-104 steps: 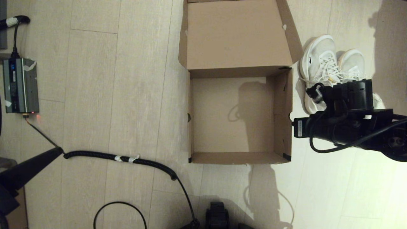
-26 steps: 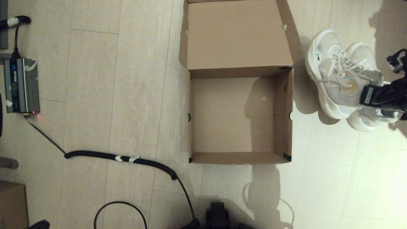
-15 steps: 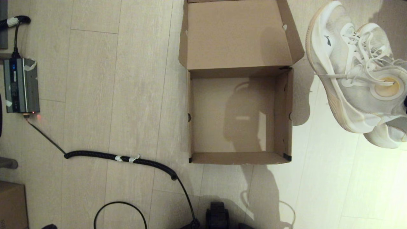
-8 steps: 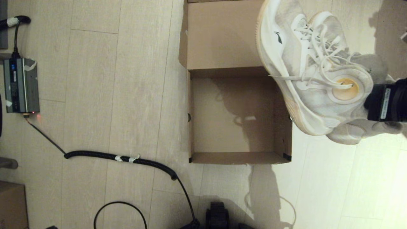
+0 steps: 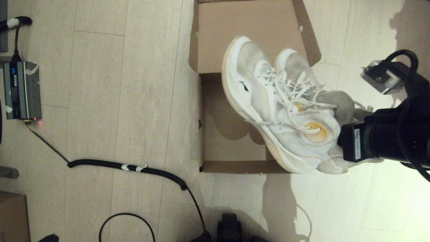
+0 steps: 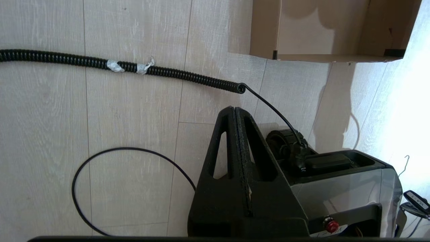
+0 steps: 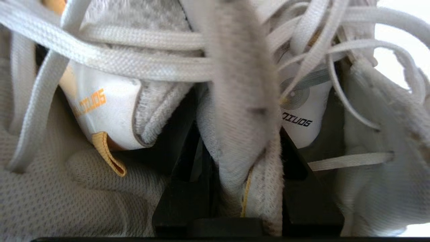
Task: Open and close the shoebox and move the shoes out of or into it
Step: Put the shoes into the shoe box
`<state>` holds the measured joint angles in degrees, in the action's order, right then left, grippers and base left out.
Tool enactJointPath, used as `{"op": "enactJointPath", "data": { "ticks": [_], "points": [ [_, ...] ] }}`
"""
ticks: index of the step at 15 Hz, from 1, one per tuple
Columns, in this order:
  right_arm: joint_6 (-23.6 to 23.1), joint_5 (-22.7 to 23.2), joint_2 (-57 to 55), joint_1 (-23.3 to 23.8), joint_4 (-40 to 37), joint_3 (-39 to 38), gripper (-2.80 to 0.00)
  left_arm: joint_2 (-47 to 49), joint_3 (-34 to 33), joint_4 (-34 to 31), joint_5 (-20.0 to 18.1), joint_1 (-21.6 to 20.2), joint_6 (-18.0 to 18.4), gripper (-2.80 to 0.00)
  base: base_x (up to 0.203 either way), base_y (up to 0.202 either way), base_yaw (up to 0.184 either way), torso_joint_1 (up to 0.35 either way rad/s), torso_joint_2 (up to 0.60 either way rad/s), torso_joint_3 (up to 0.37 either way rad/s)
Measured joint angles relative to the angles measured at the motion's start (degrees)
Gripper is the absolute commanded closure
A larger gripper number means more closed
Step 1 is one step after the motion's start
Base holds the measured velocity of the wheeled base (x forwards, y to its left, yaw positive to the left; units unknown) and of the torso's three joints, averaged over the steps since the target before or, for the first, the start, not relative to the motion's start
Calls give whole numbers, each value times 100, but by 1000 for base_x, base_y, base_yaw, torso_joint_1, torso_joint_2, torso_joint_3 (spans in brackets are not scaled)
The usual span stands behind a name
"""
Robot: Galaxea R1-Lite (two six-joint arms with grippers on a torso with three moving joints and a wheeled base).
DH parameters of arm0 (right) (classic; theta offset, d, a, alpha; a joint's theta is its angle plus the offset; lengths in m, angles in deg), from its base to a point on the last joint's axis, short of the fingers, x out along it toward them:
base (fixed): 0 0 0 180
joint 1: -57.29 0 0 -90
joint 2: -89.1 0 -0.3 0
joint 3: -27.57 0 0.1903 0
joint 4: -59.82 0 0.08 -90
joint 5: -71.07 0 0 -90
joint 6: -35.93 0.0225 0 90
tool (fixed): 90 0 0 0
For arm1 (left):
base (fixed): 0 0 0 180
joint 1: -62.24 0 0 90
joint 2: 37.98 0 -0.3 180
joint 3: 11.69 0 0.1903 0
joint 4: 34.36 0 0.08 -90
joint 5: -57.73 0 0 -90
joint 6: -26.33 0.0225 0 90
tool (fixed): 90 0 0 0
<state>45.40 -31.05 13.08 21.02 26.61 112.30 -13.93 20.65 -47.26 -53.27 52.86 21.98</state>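
Overhead, the pair of white mesh lace-up sneakers [image 5: 285, 111] hangs in the air above the large plain brown cardboard shoebox [image 5: 231, 141], toes pointing away from the robot and soles tilted toward its left. The right gripper [image 7: 242, 188] clamps them where the two inner collars meet: in the right wrist view its black fingers [image 7: 181, 201] press a fold of grey-white mesh and padding between them, and white laces cross the picture in front. From the head view the gripper's tips are hidden behind the heels; only the black wrist body and its cable show at the right edge.

The shoebox stands open on the pale wood-plank floor [image 5: 100, 101], its hinged lid [image 5: 248, 33] laid back on the far side and cut off by the top edge. The shoes cover the box's right wall and much of its bottom, so the inside there cannot be made out.

The left gripper [image 6: 239, 114] is held well above the floor near the robot's base, its black fingers pressed flat together with nothing between. A black coiled cable [image 5: 134, 167] with pale tape lies on the floor to the left of the box. A grey power unit [image 5: 22, 90] sits near the left edge.
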Motion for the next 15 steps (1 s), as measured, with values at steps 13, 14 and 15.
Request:
{"op": "enactJointPath", "data": {
  "ticks": [13,14,15],
  "points": [
    [-338,-187,-1856,389,2468,-464,0,-68,-98,-9,10,0,0,0,0,0,0,0,0,0],
    [-336,-187,-1960,389,2667,-469,0,-93,-119,-9,15,0,0,0,0,0,0,0,0,0],
    [-341,-185,-2066,389,2893,-462,0,-126,-149,-11,20,0,0,0,0,0,0,0,0,0]
  ]
}}
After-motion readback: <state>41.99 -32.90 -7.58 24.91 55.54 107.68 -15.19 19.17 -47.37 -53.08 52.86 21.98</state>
